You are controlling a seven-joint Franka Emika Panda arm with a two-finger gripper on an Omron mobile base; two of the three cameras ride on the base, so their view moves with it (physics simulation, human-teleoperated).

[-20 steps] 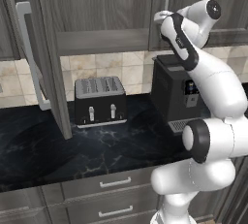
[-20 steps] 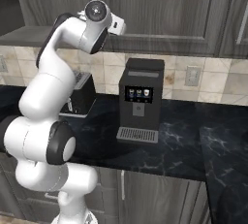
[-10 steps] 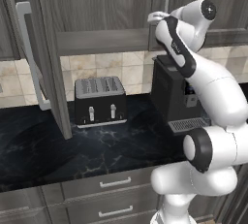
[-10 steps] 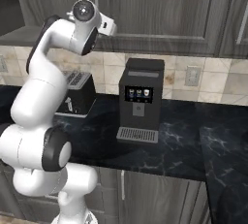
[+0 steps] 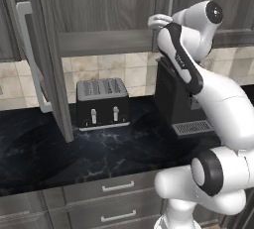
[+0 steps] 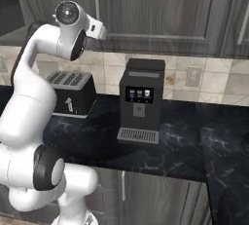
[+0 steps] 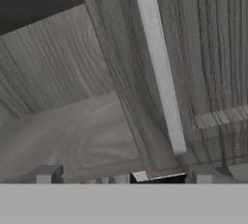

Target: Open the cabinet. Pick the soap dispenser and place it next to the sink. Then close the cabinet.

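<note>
Overhead, the cabinet [image 5: 104,15] hangs on the wall above the counter [image 5: 114,148], with its left door [image 5: 49,59] swung out toward me, edge-on, a silver handle [image 5: 31,54] on its outer face. Its right door [image 6: 160,9] sits flat, and the long silver bar handle [image 7: 160,63] on it runs from twelve o'clock down toward five o'clock in my hand view, ending just above my fingertips. My gripper [image 7: 123,174] is spread wide with nothing between the fingers [image 7: 46,173], raised to the cabinet's bottom edge close beside that handle; from the left base view my hand [image 5: 159,21] sits right at the foot of the bar. The open half shows a bare wooden shelf floor [image 7: 72,126]; I cannot tell what stands deeper inside.

Below the cabinet at six o'clock, a black four-slot toaster [image 5: 101,103] stands on the dark marbled counter against the tiled wall. Just to its three o'clock stands a black coffee machine [image 6: 140,103] with a small lit panel. Under the counter are drawers [image 5: 116,187] with short horizontal pulls.
</note>
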